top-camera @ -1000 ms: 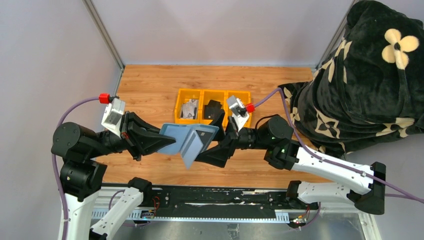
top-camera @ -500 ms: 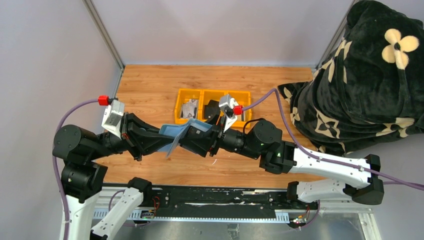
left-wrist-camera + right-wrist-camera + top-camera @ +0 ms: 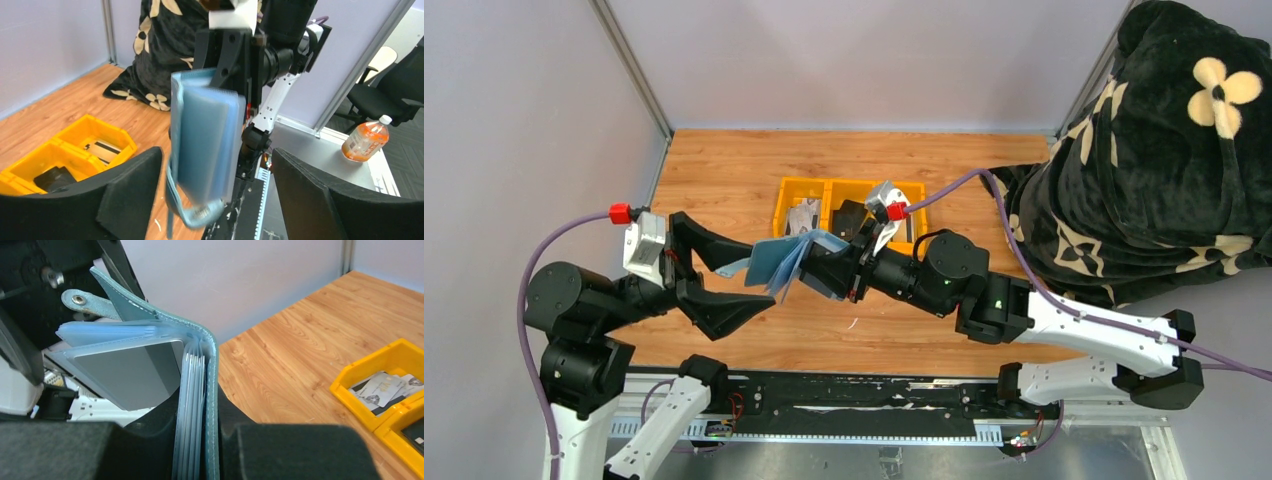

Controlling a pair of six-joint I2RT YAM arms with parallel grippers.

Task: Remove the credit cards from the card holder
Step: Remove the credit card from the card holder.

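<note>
The left gripper (image 3: 759, 283) is standing spread wide, its two black fingers (image 3: 125, 195) flanking the card holder (image 3: 779, 262) without touching it. The right gripper (image 3: 826, 270) is pinching the holder by one cover half from the other side, jaws closed narrow on the blue-grey cover, and holding it in the air above the wooden table (image 3: 724, 170). The sleeves are fanning out, and a pale-grey credit card (image 3: 130, 375) is sitting in one of them. Beyond, the yellow tray (image 3: 844, 182) is holding loose cards (image 3: 802, 217) in its left compartment.

A second ago the left gripper was clamping the holder's flap, spread flat between the arms, while the right stood open; now the grip is passing to the right.
</note>
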